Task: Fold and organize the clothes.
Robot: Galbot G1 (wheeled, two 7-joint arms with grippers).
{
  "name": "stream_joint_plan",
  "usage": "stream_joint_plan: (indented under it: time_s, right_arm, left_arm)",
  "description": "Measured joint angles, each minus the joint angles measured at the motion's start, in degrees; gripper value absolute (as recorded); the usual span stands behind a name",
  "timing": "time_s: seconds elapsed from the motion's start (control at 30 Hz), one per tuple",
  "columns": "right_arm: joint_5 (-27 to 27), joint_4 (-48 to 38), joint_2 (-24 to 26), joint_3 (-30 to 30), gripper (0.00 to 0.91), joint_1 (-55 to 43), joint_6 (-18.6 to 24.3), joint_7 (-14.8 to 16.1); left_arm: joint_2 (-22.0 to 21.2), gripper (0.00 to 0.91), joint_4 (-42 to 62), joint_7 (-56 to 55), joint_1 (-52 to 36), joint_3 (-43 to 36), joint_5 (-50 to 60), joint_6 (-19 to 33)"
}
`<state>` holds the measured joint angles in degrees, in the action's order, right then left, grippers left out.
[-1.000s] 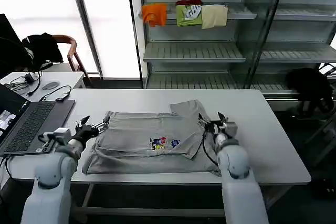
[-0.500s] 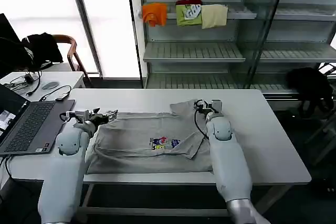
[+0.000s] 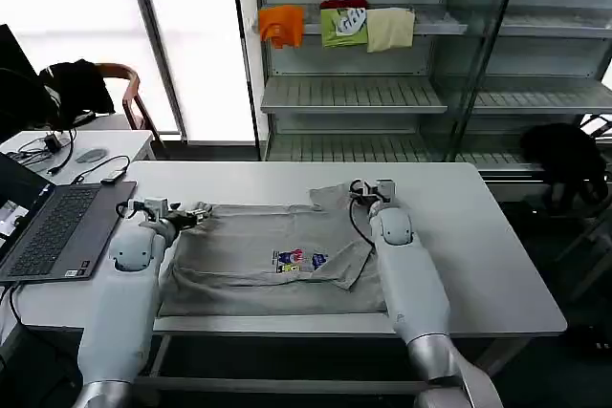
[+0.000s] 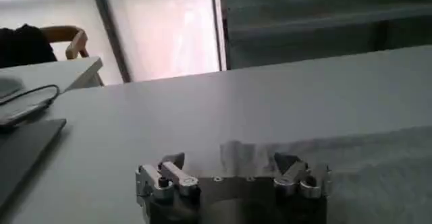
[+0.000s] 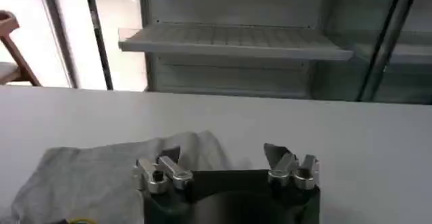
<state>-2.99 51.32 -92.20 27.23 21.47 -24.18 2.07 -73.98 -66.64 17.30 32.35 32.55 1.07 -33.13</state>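
Observation:
A light grey shirt [image 3: 277, 250] lies partly folded on the white table [image 3: 478, 236], its small multicoloured print [image 3: 298, 260] facing up and one sleeve flap [image 3: 337, 198] at the far edge. My left gripper [image 3: 186, 210] hovers open at the shirt's far left corner holding nothing. In the left wrist view the left gripper [image 4: 229, 161] points at the corner of the grey cloth [image 4: 378, 161], which shows between its fingers. My right gripper [image 3: 368, 187] stands open and empty at the sleeve flap. In the right wrist view the right gripper [image 5: 223, 156] sits at the cloth's edge, with cloth showing between its fingers.
An open laptop [image 3: 57, 226] sits at the table's left edge, with a side table of cables [image 3: 76, 155] and a chair beyond. Metal shelves [image 3: 354, 93] behind hold orange, green and cream garments. A black bundle [image 3: 564, 155] lies at the right.
Both arms have swung from the shirt's near side toward its far edge. The left gripper went back along the left side, the right gripper up to the sleeve flap. The shirt has not moved.

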Motion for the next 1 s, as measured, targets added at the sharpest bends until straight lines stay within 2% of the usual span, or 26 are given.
stream_joint_plan:
  time_s: [0.03, 0.07, 0.1, 0.13, 0.17, 0.2, 0.23, 0.27, 0.3, 0.53, 1.0]
  right_arm:
    - [-0.2, -0.1, 0.0, 0.0, 0.131, 0.0, 0.0, 0.3]
    - [-0.4, -0.1, 0.0, 0.0, 0.000, 0.0, 0.0, 0.6]
    - [-0.6, -0.2, 0.0, 0.0, 0.000, 0.1, 0.0, 0.9]
    - [-0.7, -0.3, 0.0, 0.0, 0.000, 0.1, 0.0, 1.2]
    - [-0.8, -0.3, 0.0, 0.0, 0.000, 0.2, 0.1, 1.5]
    - [-0.8, -0.3, 0.0, 0.0, 0.000, 0.3, 0.1, 1.9]
    - [-0.9, -0.3, 0.0, 0.0, 0.000, 0.3, 0.1, 2.1]
    - [-0.9, -0.2, 0.0, 0.0, 0.000, 0.5, 0.2, 2.4]
    - [-0.9, -0.1, 0.0, 0.1, 0.000, 0.6, 0.3, 2.7]
    - [-0.9, 1.3, 0.0, 0.1, 0.000, 1.7, 0.3, 4.3]
    - [0.3, 5.9, 0.0, 0.1, 0.000, 4.7, -0.4, 5.4]
  left_arm:
    - [0.0, 0.907, 0.2, 0.1, -0.1, 0.0, 0.1, 0.0]
    - [0.0, 0.877, 0.4, 0.1, -0.3, 0.0, 0.2, 0.0]
    - [-0.1, 0.786, 0.5, 0.2, -0.4, 0.0, 0.3, 0.0]
    - [-0.1, 0.625, 0.7, 0.2, -0.5, 0.0, 0.4, 0.1]
    - [-0.1, 0.544, 0.8, 0.2, -0.5, 0.0, 0.5, 0.1]
    - [-0.2, 0.343, 0.9, 0.2, -0.5, 0.0, 0.5, 0.1]
    - [-0.2, 0.232, 1.0, 0.2, -0.5, 0.0, 0.6, 0.1]
    - [-0.3, 0.071, 1.0, 0.3, -0.5, 0.0, 0.7, 0.1]
    - [-0.3, 0.020, 1.1, 0.4, -0.5, -0.1, 0.7, 0.2]
    - [-0.5, 0.000, 0.8, 1.6, 0.1, -0.1, 0.6, 0.2]
    - [-0.4, 0.000, 0.2, 3.8, 0.9, -0.3, 0.7, 0.2]
